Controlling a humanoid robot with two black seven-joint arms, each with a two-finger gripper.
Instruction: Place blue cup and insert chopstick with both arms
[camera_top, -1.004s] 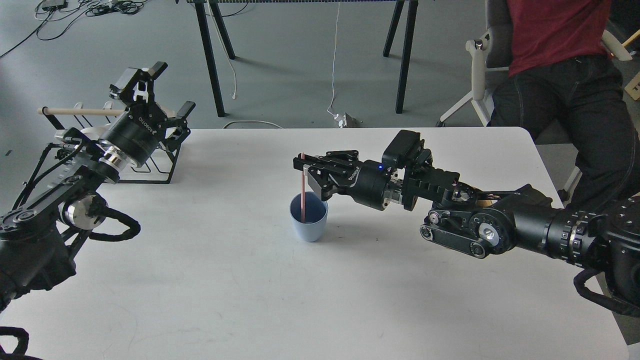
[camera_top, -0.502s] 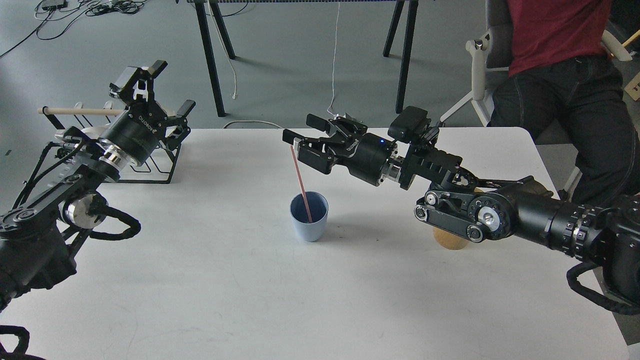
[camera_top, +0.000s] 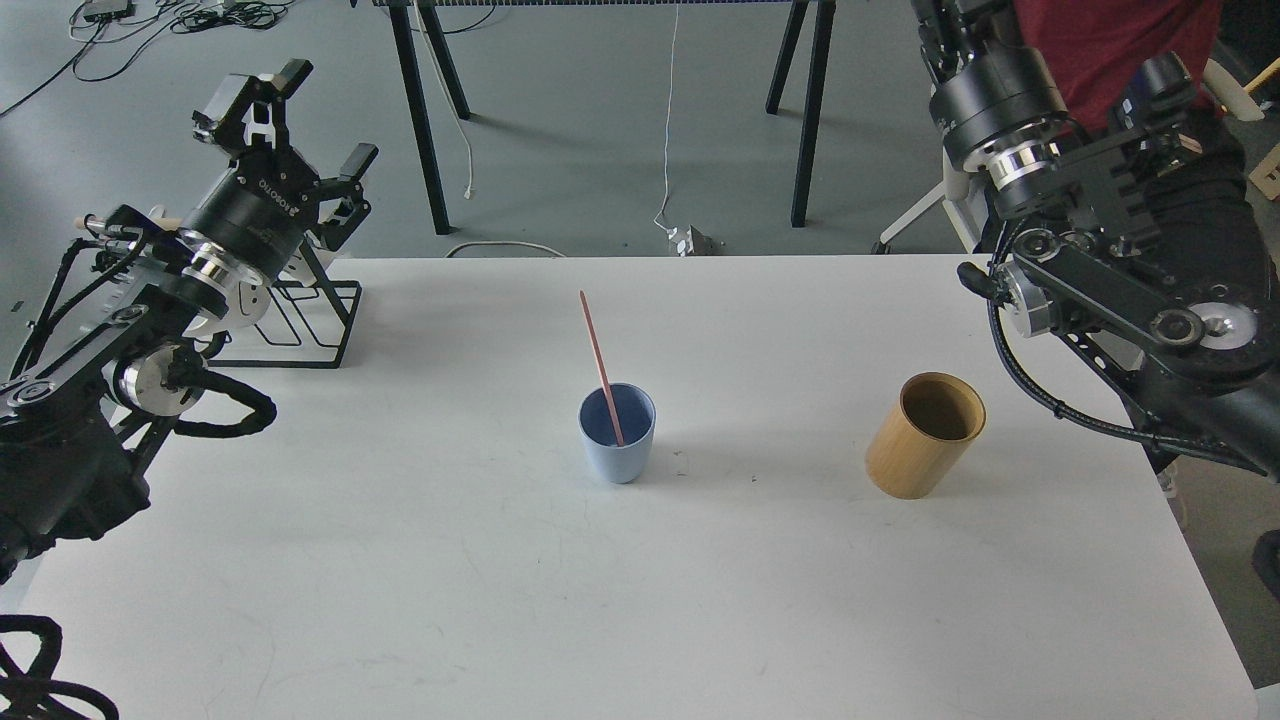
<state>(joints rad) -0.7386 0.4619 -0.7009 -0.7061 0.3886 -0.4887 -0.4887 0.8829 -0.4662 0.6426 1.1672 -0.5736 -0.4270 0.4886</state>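
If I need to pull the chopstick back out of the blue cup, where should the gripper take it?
Probably the chopstick's bare upper half, above the blue cup's rim. It leans up toward the far left, so come from above with the fingers closing across the thin shaft.

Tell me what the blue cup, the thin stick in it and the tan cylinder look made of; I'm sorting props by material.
The blue cup looks like matte plastic: even pale colour, smooth thin wall. The chopstick is uniformly pink-red and very thin, perhaps plastic or lacquered wood; I cannot tell which. The tan cylinder looks like bamboo or light wood, with a warm satin surface and darker inside.
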